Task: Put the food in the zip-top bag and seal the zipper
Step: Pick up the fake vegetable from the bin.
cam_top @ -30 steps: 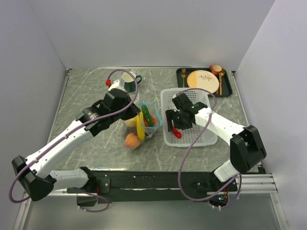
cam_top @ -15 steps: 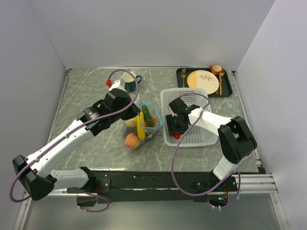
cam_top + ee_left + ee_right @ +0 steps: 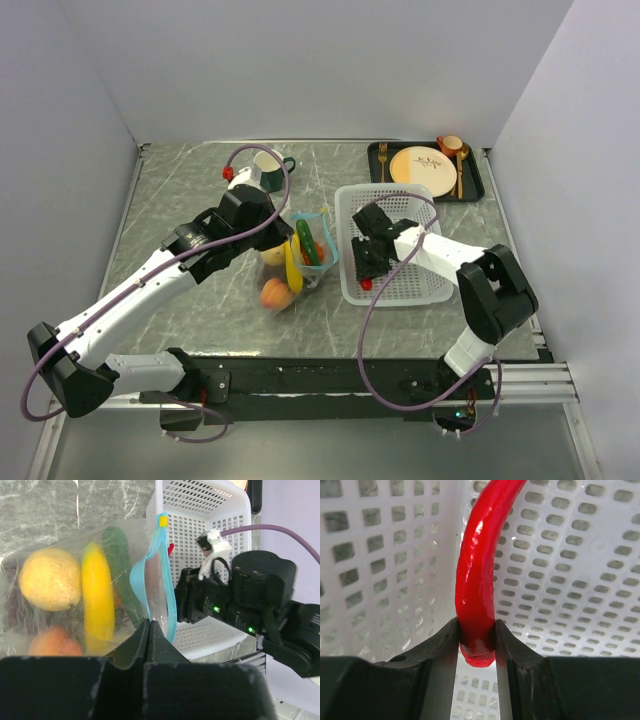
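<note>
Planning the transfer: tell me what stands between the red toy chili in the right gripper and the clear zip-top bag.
The white plastic mesh basket's side wall: the red toy chili, held by the right gripper, is inside it, the clear zip-top bag just outside it. Nothing else visible.

**Gloss, film and matt black**

The red chili (image 3: 476, 580) pinched in my right hand (image 3: 476, 635) is smooth, glossy plastic with bright highlights. The basket (image 3: 560, 570) behind it is duller white perforated plastic. My fingers (image 3: 440, 655) are matt black and faintly grainy. My left hand (image 3: 149, 627) nips the zip-top bag (image 3: 70, 542), a thin, clear, shiny film. Its zipper (image 3: 161, 590) is smooth teal plastic. Inside, the lemon (image 3: 49, 578) looks dimpled and the banana (image 3: 97, 600) smooth. The surface (image 3: 180, 200) is grey and marbled, with a soft sheen.
</note>
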Available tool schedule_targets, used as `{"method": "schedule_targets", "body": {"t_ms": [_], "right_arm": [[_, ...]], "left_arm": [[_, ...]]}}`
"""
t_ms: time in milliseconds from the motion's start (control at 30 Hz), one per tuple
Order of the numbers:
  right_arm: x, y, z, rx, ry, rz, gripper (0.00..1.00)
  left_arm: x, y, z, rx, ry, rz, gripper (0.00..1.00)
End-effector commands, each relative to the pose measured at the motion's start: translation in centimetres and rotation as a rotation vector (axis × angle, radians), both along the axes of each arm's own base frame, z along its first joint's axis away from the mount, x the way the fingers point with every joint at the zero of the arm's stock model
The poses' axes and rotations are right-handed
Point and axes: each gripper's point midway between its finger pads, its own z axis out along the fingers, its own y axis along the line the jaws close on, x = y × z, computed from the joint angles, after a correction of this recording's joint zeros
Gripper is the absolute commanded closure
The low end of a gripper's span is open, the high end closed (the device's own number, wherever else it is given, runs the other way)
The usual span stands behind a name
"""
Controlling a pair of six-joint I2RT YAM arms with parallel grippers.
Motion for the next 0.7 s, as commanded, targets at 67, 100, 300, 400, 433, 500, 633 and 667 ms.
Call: {"method": "schedule_targets", "body": {"t_ms": [67, 100, 300, 400, 433, 500, 633, 667], "right_arm": [[1.9, -0.2, 5.7, 0.063, -0.185, -0.06, 0.69], [1.9, -0.1, 6.1, 0.075, -0.192, -0.069, 0.7], [1.8, 1.2, 10.3, 0.206, -0.26, -0.079, 0.72], [1.6, 1.3, 13.0, 0.246, -0.302, -0.07, 0.72], [1.6, 1.5, 14.1, 0.266, -0.319, -0.061, 0.71], [0.7, 2.3, 16.2, 0.337, -0.34, -0.016, 0.7], [-1.2, 4.9, 20.5, 0.498, -0.346, 0.146, 0.71], [-1.7, 5.5, 20.9, 0.527, -0.329, 0.186, 0.71]], "left_arm": [[0.3, -0.4, 1.2, -0.016, -0.029, -0.003, 0.99], [0.3, -0.4, 1.2, -0.019, -0.029, -0.003, 0.99], [0.2, -0.2, 1.2, -0.022, -0.031, 0.001, 0.99], [0.2, -0.1, 1.5, -0.025, -0.04, 0.004, 0.99], [0.1, 0.0, 1.6, -0.027, -0.042, 0.004, 0.98], [0.1, 0.0, 1.4, -0.021, -0.041, 0.002, 0.98], [0.2, -0.1, 1.5, -0.026, -0.041, 0.002, 0.99], [0.2, -0.2, 1.5, -0.03, -0.042, 0.0, 0.99]]}}
